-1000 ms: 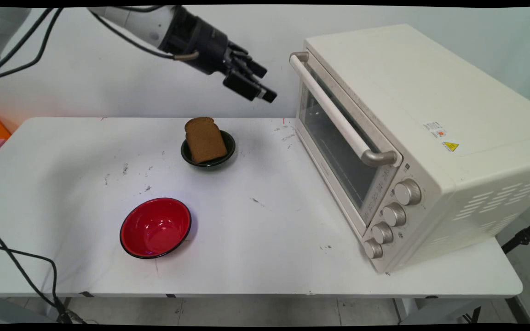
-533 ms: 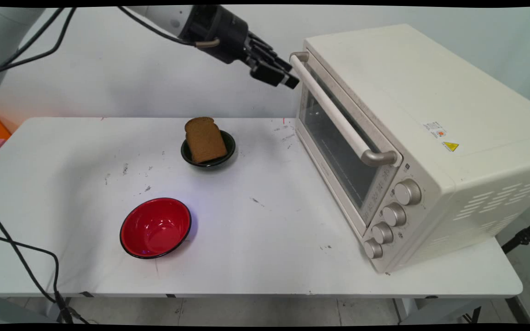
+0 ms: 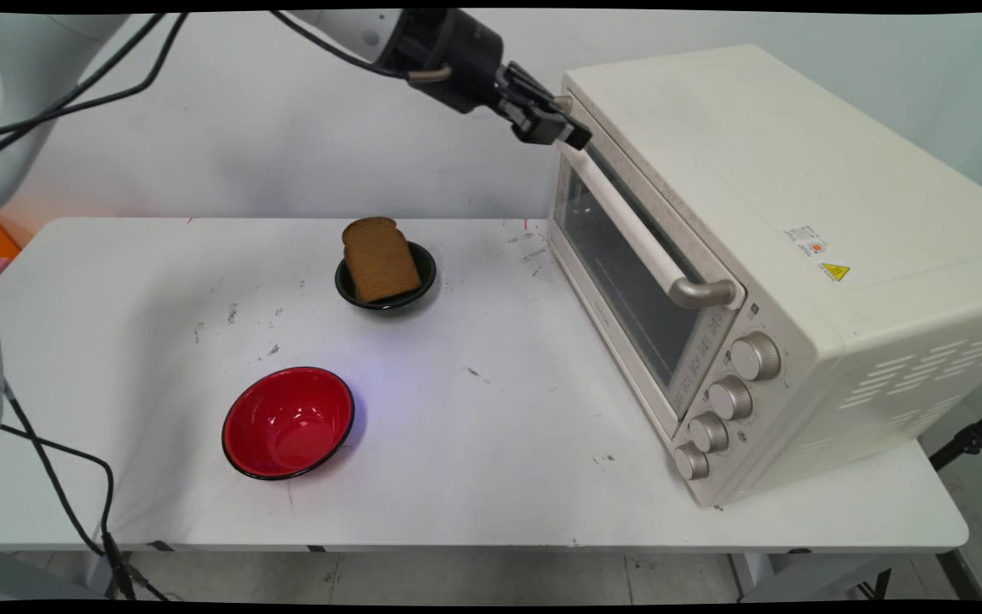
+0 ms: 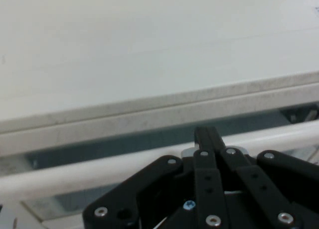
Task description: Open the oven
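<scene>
My black gripper (image 3: 572,136) is shut with nothing between its fingers. It is at the far, upper end of the cream toaster oven (image 3: 798,213), right by the far end of the door handle (image 3: 627,226). In the hand view the closed fingertips (image 4: 207,134) lie over the handle bar (image 4: 75,174), with the oven's top (image 4: 149,50) beyond; whether they touch the bar cannot be told. The oven door is closed. A brown bread slice (image 3: 380,258) leans in a small dark bowl (image 3: 424,258) mid-table, well below and left of the gripper.
A red bowl (image 3: 288,422) stands empty toward the near left of the white table (image 3: 499,409). The oven takes up the table's right side, with several knobs (image 3: 730,396) at its near end. Black cables hang at the left edge.
The gripper has moved right, from beyond and to the right of the bread bowl to the far end of the oven's handle. Its fingers have closed. Nothing on the table moved.
</scene>
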`<state>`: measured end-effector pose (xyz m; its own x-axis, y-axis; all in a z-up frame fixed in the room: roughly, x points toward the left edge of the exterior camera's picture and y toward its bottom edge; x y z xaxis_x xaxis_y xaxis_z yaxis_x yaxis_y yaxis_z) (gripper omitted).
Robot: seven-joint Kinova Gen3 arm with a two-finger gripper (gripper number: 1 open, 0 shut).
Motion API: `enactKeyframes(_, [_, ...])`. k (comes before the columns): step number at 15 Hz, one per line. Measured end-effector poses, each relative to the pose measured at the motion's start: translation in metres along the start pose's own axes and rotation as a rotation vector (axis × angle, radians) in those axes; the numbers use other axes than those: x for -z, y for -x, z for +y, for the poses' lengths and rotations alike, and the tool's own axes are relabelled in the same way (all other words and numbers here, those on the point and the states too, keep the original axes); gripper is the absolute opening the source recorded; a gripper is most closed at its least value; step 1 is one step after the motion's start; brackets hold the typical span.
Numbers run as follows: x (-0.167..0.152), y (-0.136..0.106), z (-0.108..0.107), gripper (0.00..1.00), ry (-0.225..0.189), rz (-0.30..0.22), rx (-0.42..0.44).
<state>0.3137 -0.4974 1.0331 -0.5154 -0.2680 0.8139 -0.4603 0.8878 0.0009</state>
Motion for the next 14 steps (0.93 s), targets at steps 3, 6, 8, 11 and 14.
enactKeyframes(3, [-0.013,-0.005,-0.001,0.0,0.011,0.004,-0.006])
enactKeyframes(6, [-0.027,-0.007,-0.003,0.0,0.018,0.002,-0.007])
enactKeyframes(8, [-0.034,-0.007,-0.003,0.0,0.02,-0.001,-0.005])
enactKeyframes(11, [-0.044,-0.006,-0.003,0.0,0.026,-0.009,-0.001])
enactKeyframes(14, [-0.052,-0.004,-0.002,0.0,0.031,-0.018,0.002])
